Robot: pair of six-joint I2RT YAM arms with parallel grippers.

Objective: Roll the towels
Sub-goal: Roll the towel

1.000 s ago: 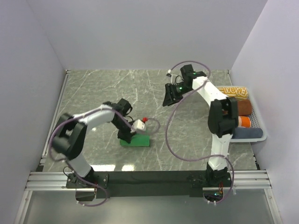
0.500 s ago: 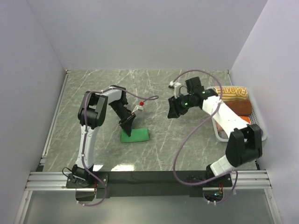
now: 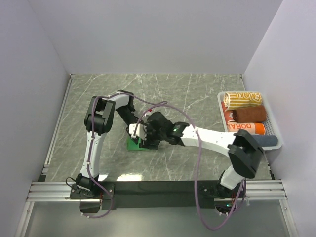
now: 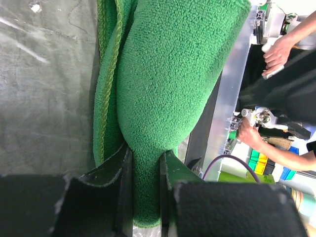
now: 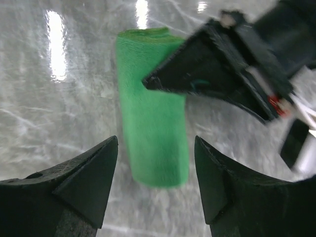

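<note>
**Left arm pinches the green roll; right arm spread over it**

The bright green terry-cloth towel [image 3: 134, 145] lies rolled into a short, plump cylinder on the grey veined marble table [image 3: 197, 94]. It sits well to the left of the white plastic basket [image 3: 276, 132], about mid-table.

The left gripper [image 4: 145, 165] is clenched on one end of the roll. Its dark fingers squeeze the looped pile to a narrow waist, and a stitched hem edge shows alongside.

The right gripper [image 5: 155, 148] hangs just above the same roll with its fingers spread wide, touching nothing. From the right wrist, the roll's long axis runs straight away from the camera, so the spread fingers straddle its width and closing would likely catch it across the middle. Both arms meet at the towel, the right one reaching across from the basket side.

Inside the basket lie four finished rolls: a yellow-striped towel [image 3: 242, 98], a brown towel [image 3: 249, 114], an orange-lettered towel [image 3: 246, 128] and a blue-grey towel [image 3: 269, 142].
</note>
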